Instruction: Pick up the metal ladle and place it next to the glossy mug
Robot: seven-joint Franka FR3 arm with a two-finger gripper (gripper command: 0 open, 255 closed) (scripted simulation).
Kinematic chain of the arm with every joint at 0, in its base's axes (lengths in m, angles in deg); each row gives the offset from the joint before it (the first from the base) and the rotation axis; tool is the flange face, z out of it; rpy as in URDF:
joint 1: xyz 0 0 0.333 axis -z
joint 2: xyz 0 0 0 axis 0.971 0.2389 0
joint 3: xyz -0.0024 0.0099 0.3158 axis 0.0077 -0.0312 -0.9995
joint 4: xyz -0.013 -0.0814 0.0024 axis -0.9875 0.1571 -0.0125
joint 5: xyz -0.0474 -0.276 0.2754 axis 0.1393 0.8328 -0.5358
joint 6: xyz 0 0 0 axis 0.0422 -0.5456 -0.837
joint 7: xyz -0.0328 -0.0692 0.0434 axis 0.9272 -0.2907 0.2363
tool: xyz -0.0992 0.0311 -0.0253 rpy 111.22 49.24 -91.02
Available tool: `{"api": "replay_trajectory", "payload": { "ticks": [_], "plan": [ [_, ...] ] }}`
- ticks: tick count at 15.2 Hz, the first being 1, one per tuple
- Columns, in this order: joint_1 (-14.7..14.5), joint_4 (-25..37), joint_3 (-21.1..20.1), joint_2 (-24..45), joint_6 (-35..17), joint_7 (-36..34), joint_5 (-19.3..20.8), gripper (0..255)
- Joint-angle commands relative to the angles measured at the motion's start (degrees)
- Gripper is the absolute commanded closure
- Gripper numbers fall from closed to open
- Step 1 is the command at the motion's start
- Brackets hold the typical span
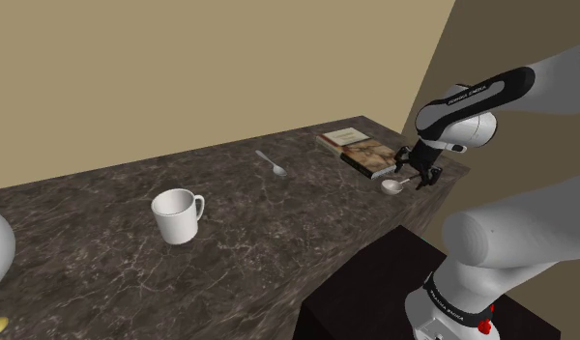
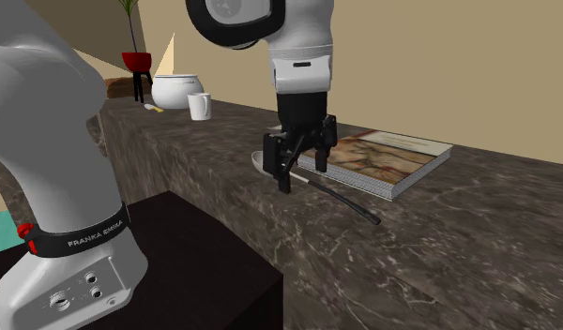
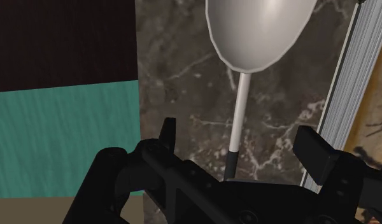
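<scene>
1. Low over the near edge of the dark marbled counter (image 1: 259, 241), the black gripper (image 2: 303, 176) hangs with its jaws apart, straddling the ladle (image 1: 392, 186) without touching it.
2. In the wrist view the fingers (image 3: 314, 153) stand one on each side of the ladle's thin stem, with bare counter showing in the gaps, so nothing is clasped.
3. The ladle has a smooth, pale silvery-grey bowl, oval and rather deep, with a soft sheen.
4. A slim light stem runs out from the bowl and turns black toward the handle end, which passes under the hand.
5. It lies on the counter just beside a thick book (image 2: 392, 159) with a picture on its cover, its length roughly along the book's page edge.
6. In the second exterior view its bowl sits left of the gripper and the dark handle tip right of it.
7. The white mug (image 1: 177, 214) stands upright well apart from the ladle, toward the shoulder view's left, its handle turned toward the ladle's side.
8. A small spoon (image 1: 271, 162) lies between mug and book, farther back on the counter.
9. A round white pot (image 2: 176, 91) stands beyond the mug at the counter's far end.
</scene>
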Motion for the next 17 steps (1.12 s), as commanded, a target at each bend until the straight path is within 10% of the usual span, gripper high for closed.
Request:
{"api": "replay_trajectory", "payload": {
  "ticks": [1, 2, 3, 17],
  "plan": [
    [0.0, 0.0, 0.0, 0.0, 0.0, 0.0, 0.0, 0],
    [0.0, 0.0, 0.0, 0.0, 0.0, 0.0, 0.0, 0],
    [0.0, 0.0, 0.0, 0.0, 0.0, 0.0, 0.0, 255],
    [0.4, 1.9, -0.7, -3.2, 5.1, -0.7, 0.4, 255]
  ]
}}
